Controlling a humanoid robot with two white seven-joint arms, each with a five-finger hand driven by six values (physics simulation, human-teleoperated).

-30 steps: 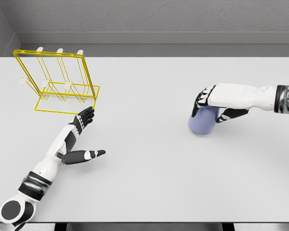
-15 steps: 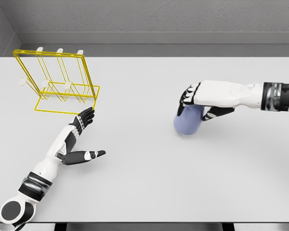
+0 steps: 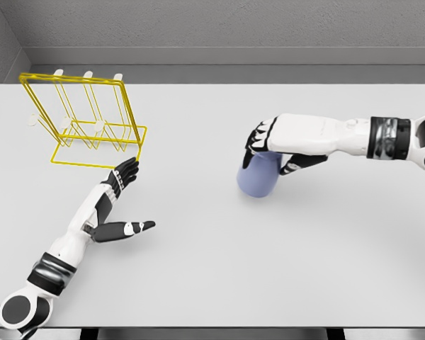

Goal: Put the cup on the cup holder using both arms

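Right hand (image 3: 273,145): reaches in from the right edge, fingers wrapped over the top of the blue cup (image 3: 257,176).
Cup: right of the table's middle, tilted, well apart from the holder.
Left hand (image 3: 122,177): fingers spread, holding nothing, just beside the yellow wire cup holder (image 3: 85,120) base.
Cup holder: far left, near the back edge.
Table (image 3: 212,269): broad bare stretch between cup and holder.

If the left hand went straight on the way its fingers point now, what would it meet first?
Probably the yellow wire cup holder: the open left hand points up-right at the base frame's near right corner just ahead. Depth is unclear, so it might slip past that corner.
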